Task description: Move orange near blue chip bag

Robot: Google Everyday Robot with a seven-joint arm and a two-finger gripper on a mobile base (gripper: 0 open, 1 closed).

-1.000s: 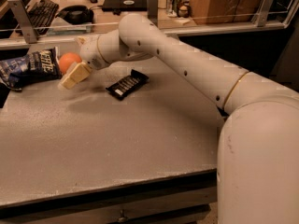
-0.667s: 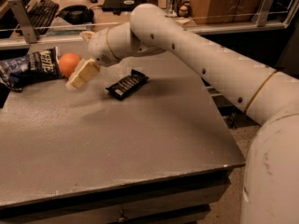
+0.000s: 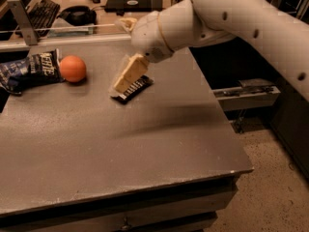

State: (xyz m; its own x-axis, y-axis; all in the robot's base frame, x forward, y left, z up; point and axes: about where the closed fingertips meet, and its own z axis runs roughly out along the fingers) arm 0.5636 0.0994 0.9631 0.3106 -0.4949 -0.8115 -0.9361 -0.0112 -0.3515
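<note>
— What is the setting?

— A grey, matte table [image 3: 145, 144] fills most of the view, scuffed and dull, with a drawer front under its near edge. Along its far edge runs a low clear barrier held by a metal bracket [image 3: 21, 21]. Behind it is a desk with a dark keyboard [image 3: 42, 9] and a dark rounded object [image 3: 77, 14] that I can't identify. To the right of the table the floor [image 3: 270, 178] is speckled and pale.

— Where are the task's things?

— The orange [image 3: 73, 68] sits on the table at the far left of the view, just beside the end of the blue chip bag [image 3: 29, 70], which lies wrinkled against the table's left edge with its white lettering up. Whether the two touch, I can't tell.

— And the robot?

— Its white arm [image 3: 231, 18] reaches in from the upper right. The gripper [image 3: 121, 83] hangs tilted down and to the left, over the far middle of the table, right above a black bar wrapper [image 3: 136, 88] lying flat there. It is apart from the orange, to the fruit's right. Nothing shows in its grasp; it is open.
</note>
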